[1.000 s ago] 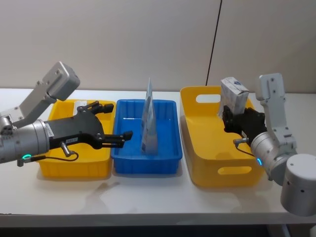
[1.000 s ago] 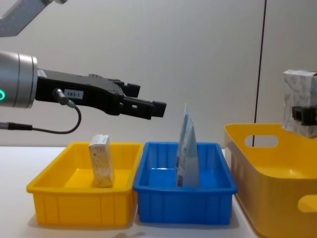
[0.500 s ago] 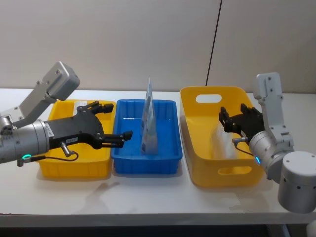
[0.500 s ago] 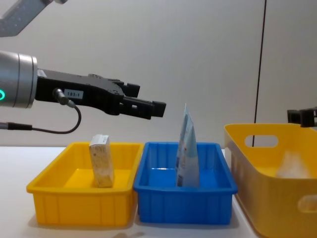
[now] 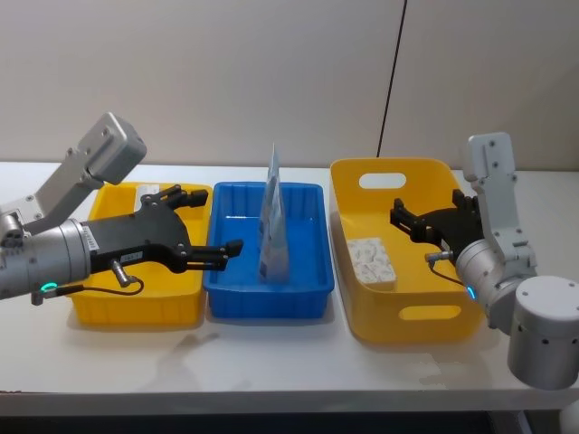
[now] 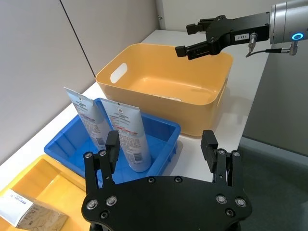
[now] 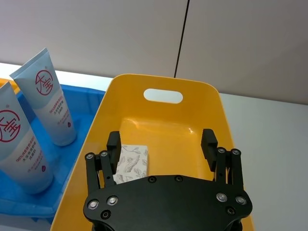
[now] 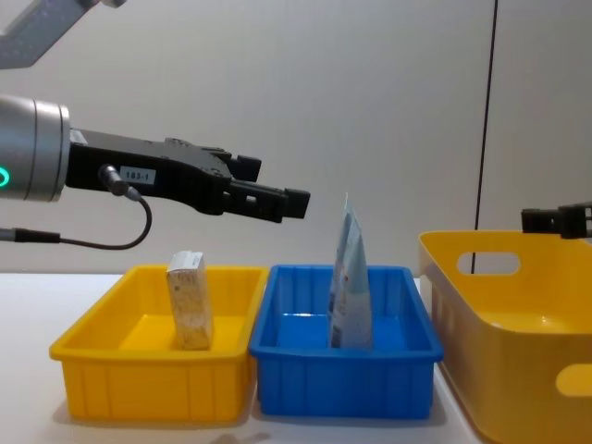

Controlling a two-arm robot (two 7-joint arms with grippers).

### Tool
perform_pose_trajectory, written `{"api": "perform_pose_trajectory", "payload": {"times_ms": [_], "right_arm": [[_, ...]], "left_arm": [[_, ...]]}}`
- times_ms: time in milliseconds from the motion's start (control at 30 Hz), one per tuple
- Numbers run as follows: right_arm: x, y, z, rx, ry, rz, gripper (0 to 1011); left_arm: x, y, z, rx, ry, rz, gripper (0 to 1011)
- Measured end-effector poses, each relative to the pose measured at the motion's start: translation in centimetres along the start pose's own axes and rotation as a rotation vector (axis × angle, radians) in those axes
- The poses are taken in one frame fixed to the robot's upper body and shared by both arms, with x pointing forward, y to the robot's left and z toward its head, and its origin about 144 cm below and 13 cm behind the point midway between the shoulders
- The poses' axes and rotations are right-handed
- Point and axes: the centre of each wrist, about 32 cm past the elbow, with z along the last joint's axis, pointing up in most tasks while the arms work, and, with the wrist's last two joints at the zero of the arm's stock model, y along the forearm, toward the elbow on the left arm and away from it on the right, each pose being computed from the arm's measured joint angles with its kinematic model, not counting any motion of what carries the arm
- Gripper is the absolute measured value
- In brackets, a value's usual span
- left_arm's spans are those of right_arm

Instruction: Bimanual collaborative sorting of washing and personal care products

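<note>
A grey-white marbled pack (image 5: 373, 260) lies flat on the floor of the large yellow basket (image 5: 412, 333); the right wrist view shows this pack (image 7: 131, 163) below my right gripper (image 7: 160, 144). That right gripper (image 5: 425, 212) hovers open and empty above the basket. Two pale-blue tubes (image 5: 273, 221) stand upright in the blue tray (image 5: 267, 306), also seen as tubes (image 6: 126, 137) in the left wrist view. A tan box (image 8: 189, 298) stands in the small yellow tray (image 8: 148, 388). My left gripper (image 5: 217, 221) hangs open and empty above the seam between the yellow and blue trays.
The three containers sit in a row on a white table (image 5: 271, 366), with the yellow tray at left, the blue tray in the middle and the basket at right. A grey wall stands close behind. Bare table runs along the front edge.
A few seconds ago my right gripper held the marbled pack above the basket. It has opened, and the pack has dropped to the basket floor. The left arm has not moved.
</note>
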Motion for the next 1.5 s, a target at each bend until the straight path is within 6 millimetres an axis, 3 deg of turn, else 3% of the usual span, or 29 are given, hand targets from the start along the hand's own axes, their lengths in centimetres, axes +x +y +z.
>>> {"api": "perform_pose_trajectory", "payload": {"times_ms": [400,933,1500], "right_arm": [[-0.8,-0.5,0.3,0.001,0.006,0.045,1003],[-4.8,-1.8,1.1,-0.022,0.034,0.201,1003],[-7.5,-0.3,1.4,-0.05,0.023,0.26,1003]], "left_arm": [[0.0,0.0,0.0,0.0,0.0,0.0,1002],[0.0,0.0,0.0,0.0,0.0,0.0,1002],[0.0,0.0,0.0,0.0,0.0,0.0,1001]]}}
